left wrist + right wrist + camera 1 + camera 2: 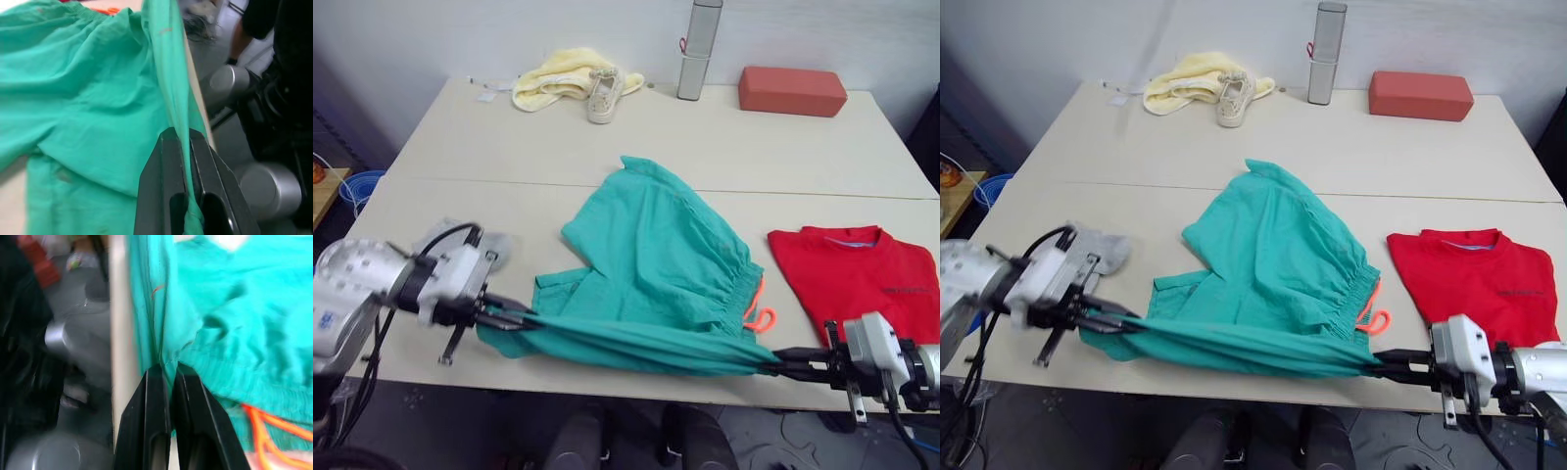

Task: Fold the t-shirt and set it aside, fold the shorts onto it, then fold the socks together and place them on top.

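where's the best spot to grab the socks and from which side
Judging from the head views, take the socks at their near edge, from above with the left hand: they lie flat beside it, clear of the shorts.

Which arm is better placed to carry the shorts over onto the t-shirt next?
Probably the right. Both grippers pinch the shorts along the near table edge, but the right gripper sits just beside the t-shirt, while the left gripper is at the far end.
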Robot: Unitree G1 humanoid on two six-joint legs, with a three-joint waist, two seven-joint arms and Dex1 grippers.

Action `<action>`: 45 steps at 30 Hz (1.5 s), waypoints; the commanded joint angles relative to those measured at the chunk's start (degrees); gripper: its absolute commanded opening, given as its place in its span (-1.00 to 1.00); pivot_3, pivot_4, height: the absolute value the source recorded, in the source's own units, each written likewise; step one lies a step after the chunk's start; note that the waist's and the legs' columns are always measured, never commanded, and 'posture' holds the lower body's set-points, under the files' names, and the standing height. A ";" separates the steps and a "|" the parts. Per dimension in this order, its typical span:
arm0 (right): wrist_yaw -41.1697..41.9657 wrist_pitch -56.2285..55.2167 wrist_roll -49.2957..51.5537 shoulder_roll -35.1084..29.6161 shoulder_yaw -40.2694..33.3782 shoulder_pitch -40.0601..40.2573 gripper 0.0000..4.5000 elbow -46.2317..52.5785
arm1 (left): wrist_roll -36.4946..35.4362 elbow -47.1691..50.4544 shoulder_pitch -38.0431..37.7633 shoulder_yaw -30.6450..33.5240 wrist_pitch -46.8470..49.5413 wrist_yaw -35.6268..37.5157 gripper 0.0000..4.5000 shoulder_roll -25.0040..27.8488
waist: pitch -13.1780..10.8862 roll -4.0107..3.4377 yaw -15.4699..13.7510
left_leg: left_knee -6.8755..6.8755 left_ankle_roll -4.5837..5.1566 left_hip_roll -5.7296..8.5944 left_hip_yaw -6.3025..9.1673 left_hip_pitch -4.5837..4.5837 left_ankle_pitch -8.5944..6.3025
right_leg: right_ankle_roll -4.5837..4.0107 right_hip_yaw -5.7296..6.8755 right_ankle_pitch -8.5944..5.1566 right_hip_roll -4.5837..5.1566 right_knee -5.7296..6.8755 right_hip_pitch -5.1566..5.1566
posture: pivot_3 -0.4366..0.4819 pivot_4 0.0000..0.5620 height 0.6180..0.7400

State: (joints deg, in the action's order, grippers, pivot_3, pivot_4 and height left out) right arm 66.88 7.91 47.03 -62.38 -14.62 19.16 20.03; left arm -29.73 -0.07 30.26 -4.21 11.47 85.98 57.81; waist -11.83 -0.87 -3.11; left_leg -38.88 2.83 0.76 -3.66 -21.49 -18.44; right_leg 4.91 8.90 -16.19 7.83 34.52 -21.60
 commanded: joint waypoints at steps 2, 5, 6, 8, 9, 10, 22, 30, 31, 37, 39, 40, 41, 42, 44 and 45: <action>-7.27 10.02 5.20 3.20 -2.68 -4.19 -1.00 1.39 | 9.73 -19.89 17.81 -5.16 -7.16 1.72 -0.98 -8.55 | -0.04 0.14 -0.27 | -0.01 0.02 0.00 -0.02 -0.08 0.00 | 0.05 0.03 0.03 -0.09 -0.06 -0.02 | -0.05 -0.47 1.00; -10.04 13.63 5.68 5.75 -3.44 -6.56 -1.00 1.80 | 14.37 -33.26 27.96 -6.15 -13.34 0.08 -0.98 -14.57 | -0.12 0.37 -0.44 | -0.15 0.10 -0.01 -0.03 -0.36 0.04 | 0.18 0.09 0.11 -0.25 0.02 -0.14 | -0.05 -0.47 1.00; -11.30 14.97 6.02 6.61 -3.87 -7.07 -1.00 1.81 | 15.91 -37.62 30.70 -5.99 -15.77 -1.28 -0.98 -16.32 | -0.10 0.39 -0.30 | -0.17 0.15 0.00 -0.04 -0.49 0.07 | 0.24 0.09 0.15 -0.27 0.00 -0.21 | -0.05 -0.47 1.00; -12.61 16.86 6.50 8.02 -4.46 -7.89 -1.00 1.83 | 18.23 -44.96 35.08 -5.56 -19.99 -3.15 -0.98 -19.09 | -0.11 0.43 -0.10 | -0.20 0.27 0.09 -0.18 -0.69 0.10 | 0.35 0.14 0.21 -0.35 -0.03 -0.41 | -0.05 -0.47 1.00; -13.75 17.71 6.56 8.94 -4.93 -7.98 -1.00 1.86 | 19.80 -49.33 37.73 -5.31 -22.62 -5.73 -0.98 -20.82 | -0.13 0.47 -0.07 | -0.21 0.35 0.16 -0.22 -0.77 0.12 | 0.42 0.22 0.23 -0.40 -0.04 -0.49 | -0.05 -0.47 1.00; -14.53 18.39 6.47 9.66 -5.30 -8.07 -1.00 2.01 | 20.92 -52.63 39.60 -5.06 -24.63 -7.25 -0.98 -21.96 | -0.15 0.51 -0.03 | -0.21 0.43 0.24 -0.29 -0.90 0.15 | 0.50 0.25 0.27 -0.39 -0.03 -0.64 | -0.05 -0.47 1.00; -34.41 15.93 -2.22 24.76 -10.24 -11.51 -1.00 0.99 | 30.81 -73.70 54.18 -2.34 -37.25 -37.44 -0.98 -35.25 | -0.33 0.89 -0.03 | -0.25 0.99 0.59 -0.34 -1.49 0.47 | 1.06 0.05 1.04 -0.12 -0.50 -0.97 | -0.05 -0.47 1.00; -45.36 19.50 -6.53 31.15 -7.88 -8.47 -1.00 7.68 | 40.01 -77.03 54.04 -4.98 -37.67 -55.54 -0.98 -41.24 | -0.33 0.88 0.00 | -0.25 1.02 0.60 -0.41 -1.62 0.51 | 1.11 0.09 1.08 -0.19 -0.53 -1.09 | -0.05 -0.47 1.00; -46.38 19.89 -6.75 31.97 -7.42 -7.92 -1.00 8.85 | 40.19 -77.32 53.83 -4.44 -36.74 -57.01 -0.98 -41.80 | -0.32 0.88 0.04 | -0.25 1.03 0.60 -0.44 -1.63 0.51 | 1.11 0.09 1.08 -0.21 -0.54 -1.10 | -0.05 -0.47 1.00; -49.34 20.31 -7.55 35.36 -5.87 -6.64 -1.00 11.93 | 41.65 -77.91 51.67 -2.97 -34.00 -60.34 -0.44 -42.54 | -0.32 0.88 0.23 | -0.25 1.06 0.60 -0.49 -1.61 0.53 | 1.12 0.04 1.09 -0.20 -0.51 -1.11 | -0.05 -0.47 1.00; -49.47 19.09 -8.71 35.85 -6.21 -7.22 -1.00 11.68 | 42.36 -77.78 51.15 -2.72 -34.33 -61.24 -0.18 -41.90 | -0.31 0.87 0.34 | -0.25 1.07 0.60 -0.52 -1.58 0.54 | 1.12 0.01 1.09 -0.19 -0.45 -1.12 | -0.05 -0.47 1.00; -49.43 18.15 -9.59 36.02 -6.36 -7.59 -0.74 11.45 | 42.77 -77.72 50.98 -2.75 -34.56 -61.77 -0.02 -41.55 | -0.31 0.87 0.42 | -0.25 1.07 0.60 -0.53 -1.57 0.55 | 1.11 0.00 1.09 -0.19 -0.43 -1.13 | -0.05 -0.47 1.00; -49.16 18.76 -9.36 35.62 -6.74 -7.88 -0.63 11.18 | 43.36 -77.63 50.73 -2.94 -34.82 -62.59 0.12 -40.91 | -0.31 0.87 0.45 | -0.25 1.07 0.60 -0.54 -1.57 0.56 | 1.09 -0.01 1.10 -0.19 -0.41 -1.15 | -0.05 -0.47 1.00; -48.71 18.62 -9.88 34.91 -7.34 -8.13 -0.48 10.81 | 43.59 -77.49 50.36 -2.80 -35.14 -63.32 0.26 -39.94 | -0.32 0.88 0.48 | -0.25 1.07 0.60 -0.55 -1.58 0.57 | 1.08 -0.03 1.11 -0.19 -0.39 -1.18 | -0.05 -0.47 1.00; -47.80 19.33 -10.42 32.67 -9.31 -8.34 -0.17 9.91 | 42.77 -76.98 49.65 -1.50 -36.37 -62.32 0.55 -37.82 | -0.31 0.87 0.58 | -0.25 1.05 0.60 -0.58 -1.58 0.58 | 1.07 -0.06 1.12 -0.20 -0.33 -1.23 | -0.05 -0.47 1.00; -47.09 19.18 -11.55 30.94 -10.31 -8.42 -0.03 9.25 | 41.75 -76.58 49.21 -0.46 -37.11 -61.01 0.69 -36.75 | -0.31 0.87 0.62 | -0.25 1.05 0.60 -0.59 -1.58 0.58 | 1.07 -0.08 1.12 -0.19 -0.32 -1.24 | -0.05 -0.47 1.00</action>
State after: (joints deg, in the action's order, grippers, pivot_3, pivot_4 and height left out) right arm 18.68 27.65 36.63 -29.25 -21.13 10.82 28.89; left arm 13.57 -79.09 79.47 -6.77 -23.46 24.15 19.18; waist -12.14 0.00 -2.49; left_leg -39.13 3.88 1.36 -4.29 -23.07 -17.86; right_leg 5.98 8.79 -15.07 7.65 34.20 -22.86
